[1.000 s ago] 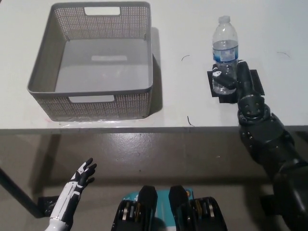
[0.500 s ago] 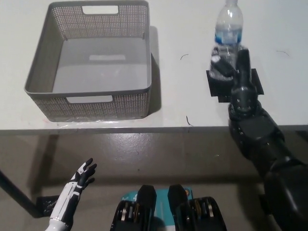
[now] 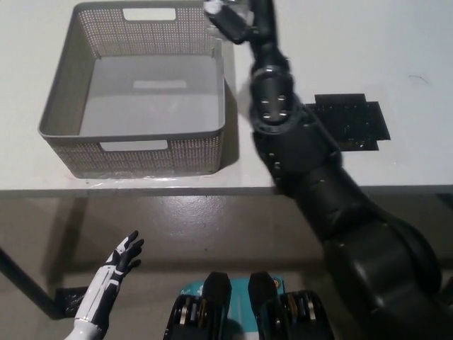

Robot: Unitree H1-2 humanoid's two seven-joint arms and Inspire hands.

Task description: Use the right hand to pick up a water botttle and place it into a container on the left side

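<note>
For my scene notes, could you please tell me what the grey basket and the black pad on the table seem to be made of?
The grey basket looks like moulded plastic with a matte finish: its walls are a fine perforated mesh with cut-out handle slots. The black pad seems to be a thin, textured rubber or foam mat, though tape is possible; its edges look uneven. The table is smooth and white, likely laminate.

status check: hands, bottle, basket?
Right hand shut on water bottle, above the far right corner of the grey basket. Left hand open, low below the table edge. Basket interior looks bare.
</note>
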